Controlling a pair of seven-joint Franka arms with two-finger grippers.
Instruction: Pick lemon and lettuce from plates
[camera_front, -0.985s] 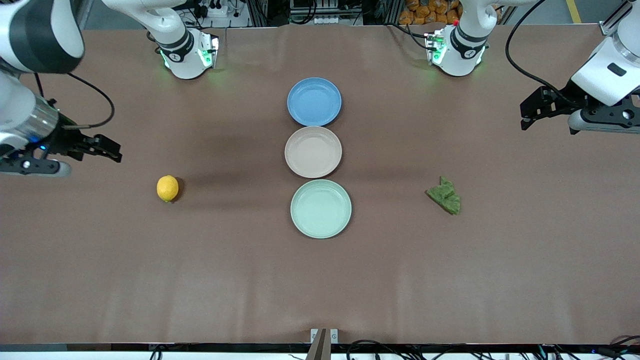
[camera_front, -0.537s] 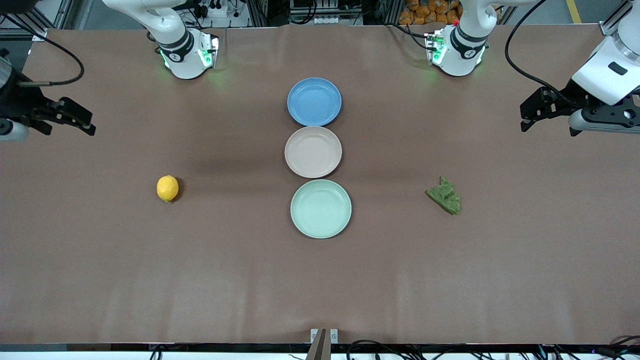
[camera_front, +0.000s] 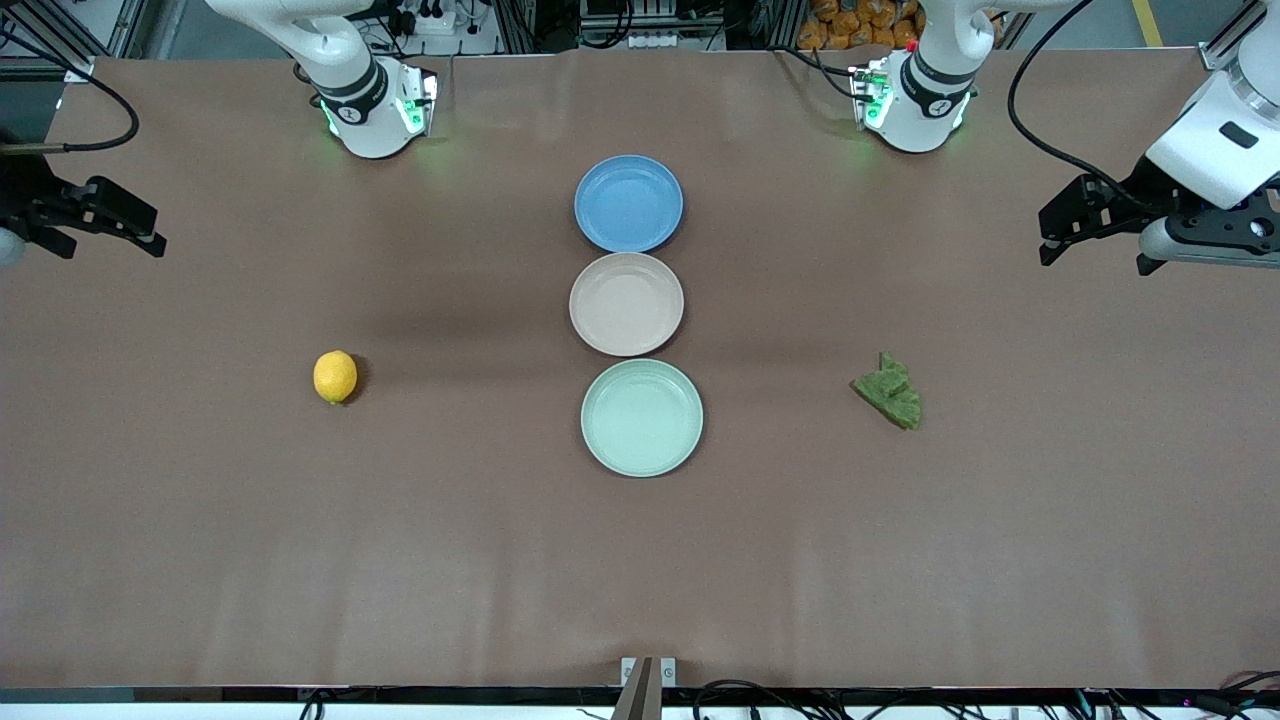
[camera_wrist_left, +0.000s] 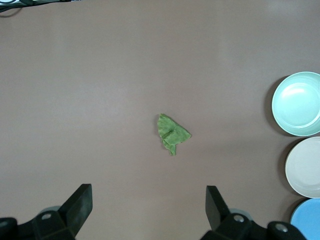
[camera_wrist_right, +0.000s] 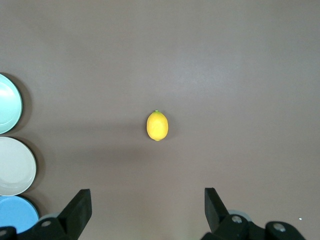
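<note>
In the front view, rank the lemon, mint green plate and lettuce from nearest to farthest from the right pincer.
Measured from the right pincer, open at the right arm's end of the table:
1. lemon, on the bare table toward the right arm's end.
2. mint green plate, mid-table, nearest the front camera of the three plates.
3. lettuce, on the bare table toward the left arm's end.

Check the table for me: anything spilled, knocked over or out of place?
Nothing spilled. The lemon and lettuce lie on the bare table, not on the plates. Both grippers, right and left, hang open.
</note>
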